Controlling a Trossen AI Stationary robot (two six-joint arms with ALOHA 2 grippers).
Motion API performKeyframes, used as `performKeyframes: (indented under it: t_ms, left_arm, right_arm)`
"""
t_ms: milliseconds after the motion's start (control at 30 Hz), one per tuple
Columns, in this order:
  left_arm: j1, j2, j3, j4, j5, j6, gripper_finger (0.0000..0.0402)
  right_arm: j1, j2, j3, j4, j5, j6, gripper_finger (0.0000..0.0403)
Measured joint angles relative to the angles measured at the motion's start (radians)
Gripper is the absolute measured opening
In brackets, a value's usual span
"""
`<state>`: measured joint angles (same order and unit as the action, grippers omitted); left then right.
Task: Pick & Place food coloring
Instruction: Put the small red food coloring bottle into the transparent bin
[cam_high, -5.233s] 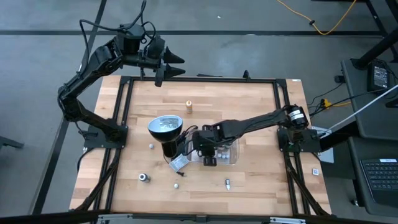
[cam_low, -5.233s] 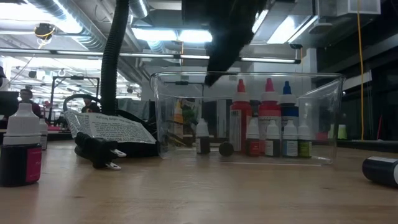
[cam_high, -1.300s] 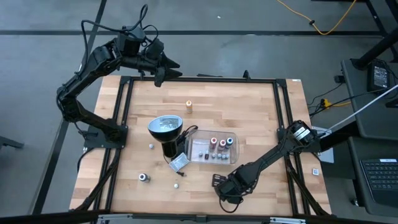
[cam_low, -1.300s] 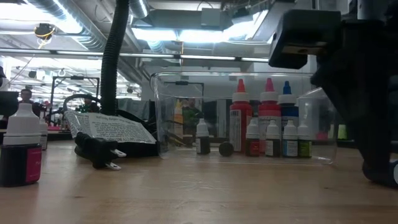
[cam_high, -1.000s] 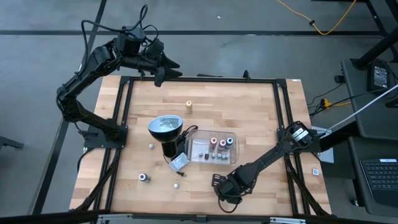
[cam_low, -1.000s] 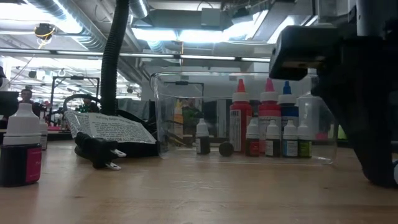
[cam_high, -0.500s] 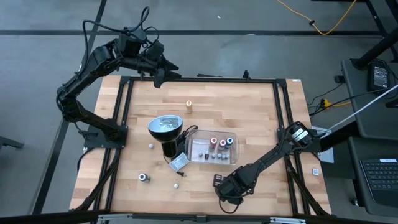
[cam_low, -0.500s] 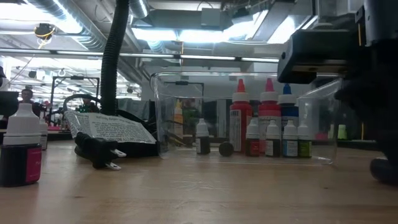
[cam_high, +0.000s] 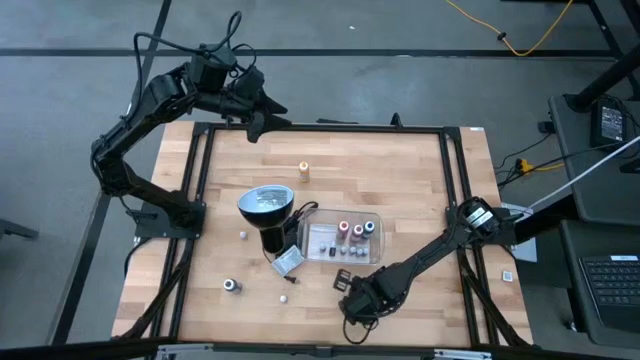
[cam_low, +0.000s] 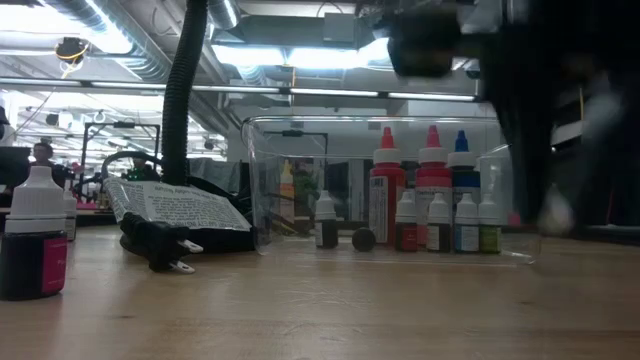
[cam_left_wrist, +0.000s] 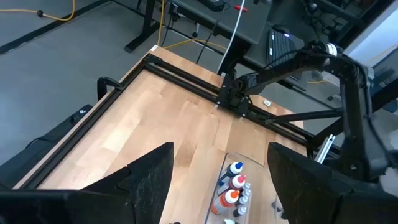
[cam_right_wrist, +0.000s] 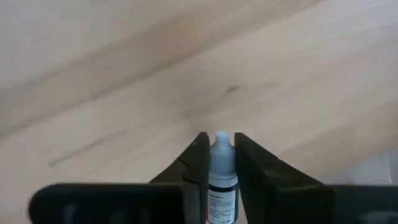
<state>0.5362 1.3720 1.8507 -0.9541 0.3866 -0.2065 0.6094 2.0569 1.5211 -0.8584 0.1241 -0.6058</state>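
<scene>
High view: right hand (cam_high: 350, 297) low over the desk (cam_high: 400, 170) at 6 o'clock of the clear tray (cam_high: 375, 240); left hand (cam_high: 262, 118) waits at the far edge. Left wrist view: fingers spread wide. Right wrist view: right hand clamps a white-capped food coloring bottle (cam_right_wrist: 222, 177).

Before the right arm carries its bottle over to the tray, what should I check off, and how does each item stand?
1. Right gripper shut on the small white-capped bottle: ok.
2. Bottle upright between the fingers: no, it is on its side in the right wrist view.
3. Bottle lifted off the table: cannot tell.
4. Clear tray has free room: ok, its lamp-side half is mostly bare.
5. Bottles already in the tray standing: mostly ok; one dark item lies on its side in the low view.
6. Left gripper out of the way: ok, it is at the far edge.
</scene>
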Motion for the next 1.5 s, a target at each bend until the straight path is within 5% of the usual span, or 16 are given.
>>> performKeyframes:
  t_ms: [233,767,1167,1367,1500]
  left_arm:
    - [0.0,-0.001,0.0,0.0,0.0,0.032,0.0253]
    - [0.002,-0.006,0.0,0.001,0.0,0.126,0.0253]
    - [-0.003,-0.006,0.0,0.016,0.031,0.161,0.0253]
    - [-0.025,-0.006,0.0,0.016,0.117,0.227,0.0253]
    - [-0.039,-0.006,0.0,0.018,0.151,0.31,0.0253]
  right_arm:
    - [-0.003,-0.003,0.228,-0.147,-0.002,0.2,0.0055]
    - [-0.002,-0.006,0.829,-0.535,0.342,0.745,0.0062]
    - [-0.017,-0.068,0.834,-0.443,0.696,0.961,0.006]
    - [-0.034,-0.07,0.834,-0.339,0.976,0.966,0.0059]
    - [-0.067,-0.086,0.834,-0.271,1.061,0.96,0.0059]
